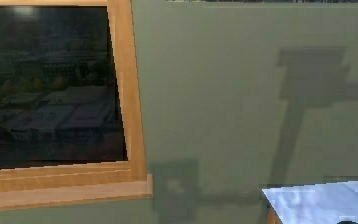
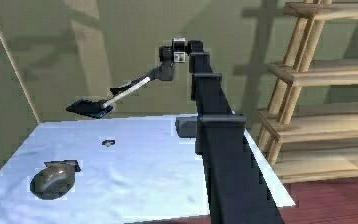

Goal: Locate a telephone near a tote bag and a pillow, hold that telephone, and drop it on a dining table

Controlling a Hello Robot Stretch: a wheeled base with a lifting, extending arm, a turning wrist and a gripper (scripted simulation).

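In the arm side view, my dark arm (image 2: 222, 120) reaches out over a pale table (image 2: 137, 185). The gripper (image 2: 111, 96) points toward that view's left. A dark, flat, phone-sized thing (image 2: 87, 106) hangs at its far end, above the tabletop and clear of it, with the green wall behind. The gripper holds this thing. A corner of the pale table (image 1: 322, 203) also appears at the forward view's bottom right.
On the table lie a grey bowl-like thing (image 2: 52, 180), a small dark bit (image 2: 109, 142) and a grey block (image 2: 189, 127) beside the arm. A wooden shelf unit (image 2: 317, 80) stands at the right. A wood-framed dark window (image 1: 52, 85) is set in the green wall ahead.
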